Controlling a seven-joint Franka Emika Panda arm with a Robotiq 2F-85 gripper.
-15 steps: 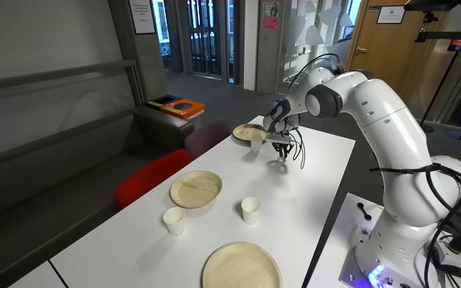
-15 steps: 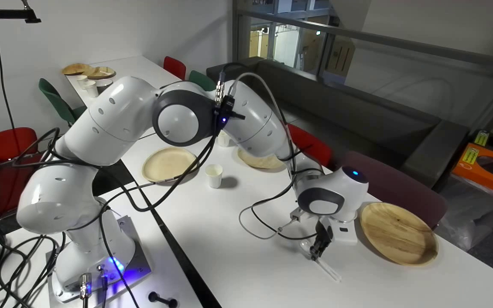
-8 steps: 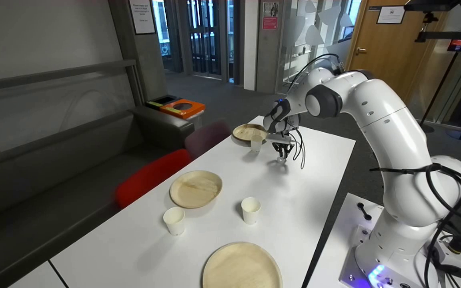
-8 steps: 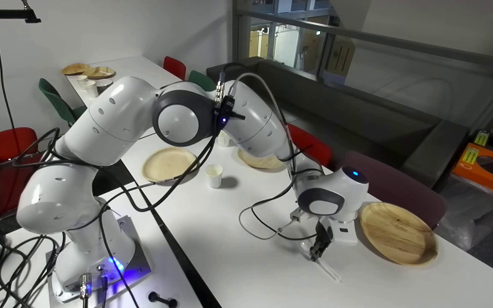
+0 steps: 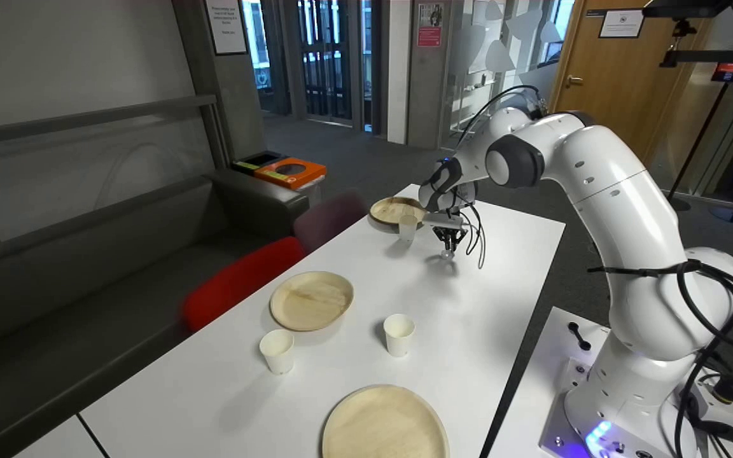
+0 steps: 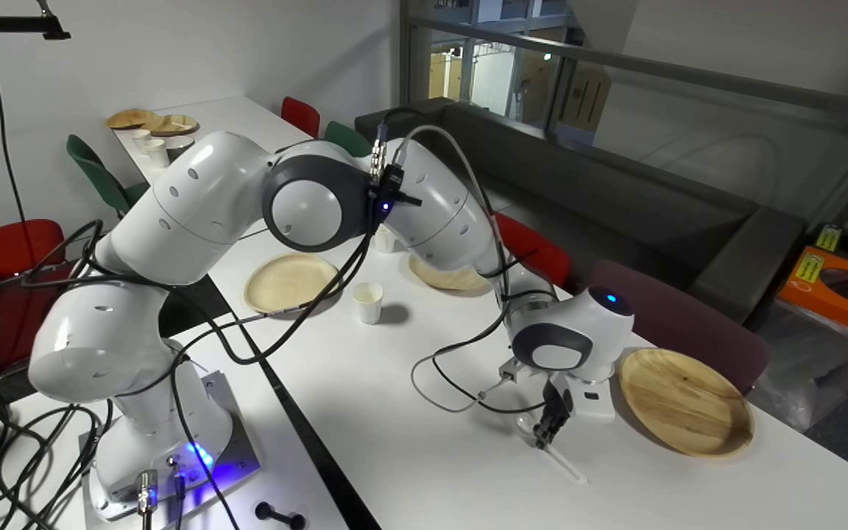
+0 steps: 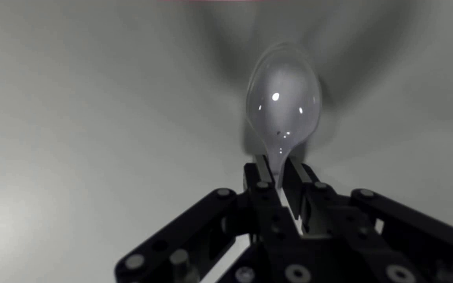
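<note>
A clear, plastic-looking spoon [image 7: 282, 112] is pinched at the neck by the hand [image 7: 278, 173]. Its glossy oval bowl [image 7: 284, 90] juts out one side, catching small highlights; its slim straight handle [image 6: 565, 465] extends from the other, low over the white worktop [image 6: 372, 394]; whether they touch is unclear.

Sofa [image 5: 118, 280], dark grey, along a pale wall [image 5: 67, 57]. Pillar [image 5: 233, 95], grey. Table [image 5: 468, 312], white. Red chair [image 5: 242, 280]; maroon chair [image 5: 329, 217]; green chair [image 6: 96, 173]. Floor [image 5: 354, 152], dark grey. Door [image 5: 614, 76], wooden, lever handle, notice [image 5: 621, 23] attached. Windows [image 5: 322, 57], tall, dark-framed, bluish light beyond.
</note>
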